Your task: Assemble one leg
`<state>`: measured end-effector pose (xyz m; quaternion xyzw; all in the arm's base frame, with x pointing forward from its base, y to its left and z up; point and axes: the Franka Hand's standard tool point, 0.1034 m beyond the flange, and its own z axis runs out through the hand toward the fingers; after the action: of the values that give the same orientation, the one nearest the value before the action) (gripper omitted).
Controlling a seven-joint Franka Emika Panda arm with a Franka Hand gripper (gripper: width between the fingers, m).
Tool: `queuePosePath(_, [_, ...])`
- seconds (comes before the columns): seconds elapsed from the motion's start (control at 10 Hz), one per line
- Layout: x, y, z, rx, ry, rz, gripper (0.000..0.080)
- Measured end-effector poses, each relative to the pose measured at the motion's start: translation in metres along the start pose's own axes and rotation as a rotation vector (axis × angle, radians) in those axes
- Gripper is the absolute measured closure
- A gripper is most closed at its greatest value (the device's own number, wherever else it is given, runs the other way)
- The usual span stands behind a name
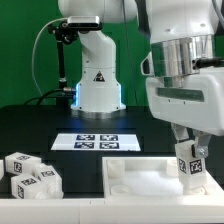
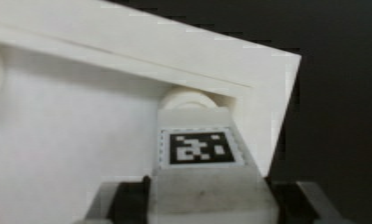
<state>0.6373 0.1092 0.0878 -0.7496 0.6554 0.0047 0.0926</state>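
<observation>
Gripper: I am watching the gripper (image 1: 189,150) hanging low at the exterior view's right, close to the camera. Its two fingers (image 2: 112,205) are pinching the leg from opposite sides.
Leg: the leg (image 1: 188,168) is riding roughly upright in that pinch, with its lower end reaching down past the fingertips. One black-and-white tag (image 2: 201,148) is facing the wrist camera and another is facing the exterior camera.
Leg tip: in the wrist view the rounded tip is lying over a corner region of the large white panel (image 2: 130,80), just inside the raised edge. It is touching the panel.
Panel: the panel is lying flat on the black table (image 1: 30,125), in front of the marker board (image 1: 97,141). The held leg is standing on the panel's corner on the exterior view's right.
Spare blocks: several tagged white blocks (image 1: 30,175) are sitting in a loose cluster at the exterior view's left, well apart from the gripper.
Arm base: the white base (image 1: 97,85) is standing behind the marker board, glowing blue at its foot.
</observation>
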Motion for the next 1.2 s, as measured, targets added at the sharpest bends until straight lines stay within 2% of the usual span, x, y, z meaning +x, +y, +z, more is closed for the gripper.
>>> queuePosePath(0.2, [0.0002,0.0004,0.0006,-0.002,0.002,-0.039,0.0512])
queuePosePath(0.3, [-0.0055,0.0038,0.0030,-0.027,-0.004,-0.102,0.0300])
queuePosePath(0.4, [-0.0063,0.0041,0.0031,-0.034,-0.003,-0.255,0.0300])
queuePosePath(0.5, [-0.0021,0.0028,0.0043,-0.020,0.004,-0.455,0.0178])
queuePosePath(0.6, [-0.0035,0.0038,0.0044,-0.049,0.020,-0.705,0.0158])
queuePosePath(0.9, [-0.0021,0.0035,0.0042,-0.053,0.019,-0.930,0.0151])
queuePosePath(1.1, [-0.0030,0.0027,0.0039,-0.074,0.033,-1.172,0.0150])
queuePosePath(1.2, [-0.0042,0.0025,0.0042,-0.075,0.034,-1.220,0.0150])
